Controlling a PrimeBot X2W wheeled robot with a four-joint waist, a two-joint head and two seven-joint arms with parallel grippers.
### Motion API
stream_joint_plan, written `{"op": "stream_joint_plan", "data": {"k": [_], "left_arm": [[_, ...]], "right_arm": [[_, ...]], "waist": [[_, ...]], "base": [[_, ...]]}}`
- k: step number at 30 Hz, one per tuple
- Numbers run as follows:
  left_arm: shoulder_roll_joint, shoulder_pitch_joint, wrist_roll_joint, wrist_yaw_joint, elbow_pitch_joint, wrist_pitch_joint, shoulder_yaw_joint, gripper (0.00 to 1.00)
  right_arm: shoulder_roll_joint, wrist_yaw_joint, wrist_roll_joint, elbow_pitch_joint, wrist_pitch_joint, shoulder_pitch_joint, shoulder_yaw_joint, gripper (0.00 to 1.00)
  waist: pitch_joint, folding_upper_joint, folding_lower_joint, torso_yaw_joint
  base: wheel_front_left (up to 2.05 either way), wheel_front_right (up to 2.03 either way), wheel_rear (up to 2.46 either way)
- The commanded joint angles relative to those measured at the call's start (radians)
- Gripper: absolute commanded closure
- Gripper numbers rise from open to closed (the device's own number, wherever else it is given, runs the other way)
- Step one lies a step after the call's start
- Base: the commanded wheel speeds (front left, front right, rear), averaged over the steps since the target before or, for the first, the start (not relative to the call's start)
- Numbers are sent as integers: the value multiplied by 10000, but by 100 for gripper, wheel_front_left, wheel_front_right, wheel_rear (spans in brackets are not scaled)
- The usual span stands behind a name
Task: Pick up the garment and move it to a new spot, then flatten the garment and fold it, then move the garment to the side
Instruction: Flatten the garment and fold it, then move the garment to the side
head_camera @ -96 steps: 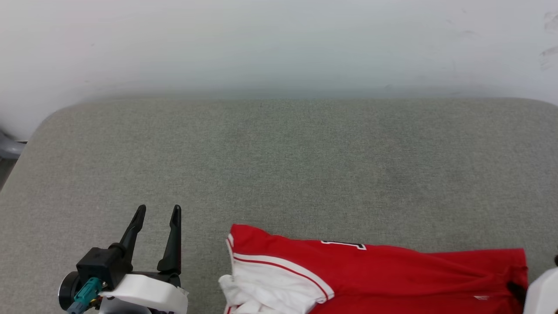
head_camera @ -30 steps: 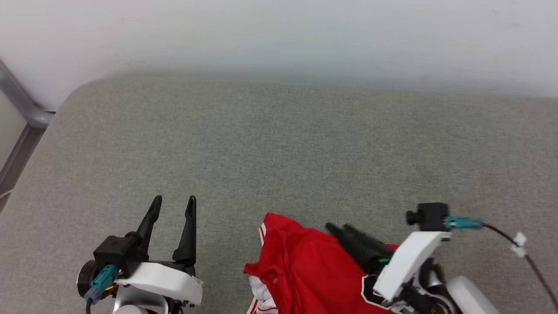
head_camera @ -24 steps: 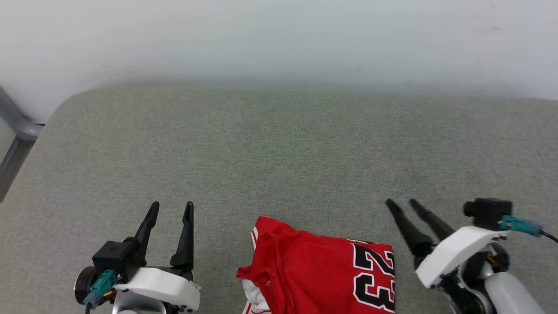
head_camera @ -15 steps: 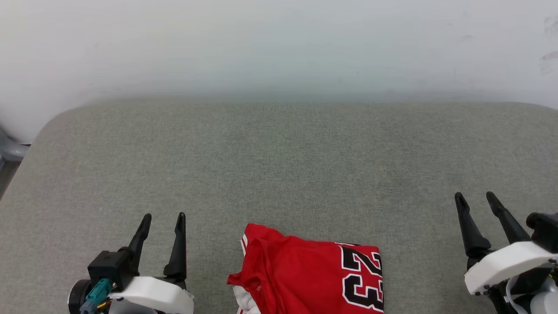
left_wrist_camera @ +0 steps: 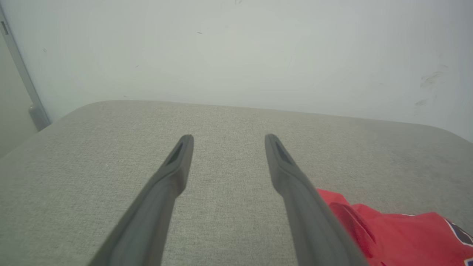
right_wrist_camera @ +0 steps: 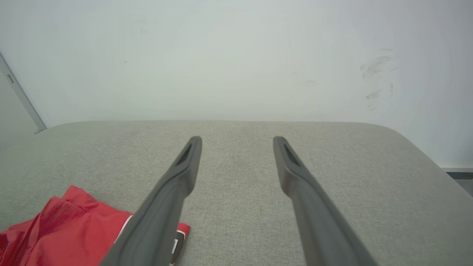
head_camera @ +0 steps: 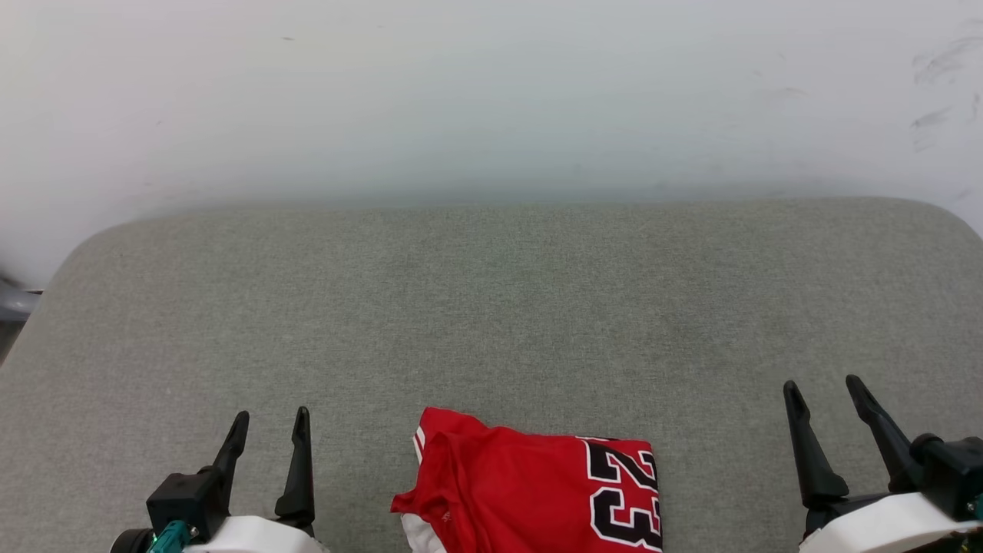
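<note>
The garment (head_camera: 530, 495), a red jersey T-shirt folded into a compact block, lies at the near edge of the grey cushion with its black, white-outlined "23" facing up on its right half. A bit of white sleeve peeks out at its lower left. My left gripper (head_camera: 270, 418) stands open to the left of it, holding nothing. My right gripper (head_camera: 823, 387) stands open well to its right, also holding nothing. The left wrist view has the garment (left_wrist_camera: 402, 236) at the lower right of my left gripper (left_wrist_camera: 229, 137). In the right wrist view the garment (right_wrist_camera: 70, 231) sits lower left of my right gripper (right_wrist_camera: 238, 139).
The grey fabric cushion (head_camera: 491, 307) stretches wide ahead, with rounded far corners against a white wall (head_camera: 491, 92). A grey metal frame (left_wrist_camera: 26, 88) stands at the far left beyond the cushion's edge.
My right gripper folded the long jersey over to the left, let go and pulled back to the right, now open. The head view has tilted so everything sits lower in it.
</note>
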Motion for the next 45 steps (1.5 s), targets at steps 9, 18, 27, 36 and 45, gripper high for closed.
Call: {"op": "stream_joint_plan", "data": {"k": [9,18,27,36,45], "left_arm": [[-125,202,257,-26,-55,-70,181,0],[-257,23,412,-170,-25,-71,224,0],[-397,-427,580,-306,-189,-62,318,0],[-597,-970,804,-534,-364,-61,482,0],[-798,-1365,1018,-771,-402,-61,587,0]], "right_arm": [[250,-8,-209,-604,363,430,15,0],[315,-8,-355,-803,721,436,-206,0],[328,-7,1345,-162,2164,408,-1416,0],[82,-7,3062,786,5013,76,-1137,0],[-13,-7,4415,1686,6355,-441,535,0]], "waist": [[67,-1,1,-25],[115,-1,1,98],[546,-1,1,457],[1322,-1,1,849],[1994,-1,1,1145]], "base": [[0,0,0],[0,0,0],[0,0,0],[0,0,0],[0,0,0]]}}
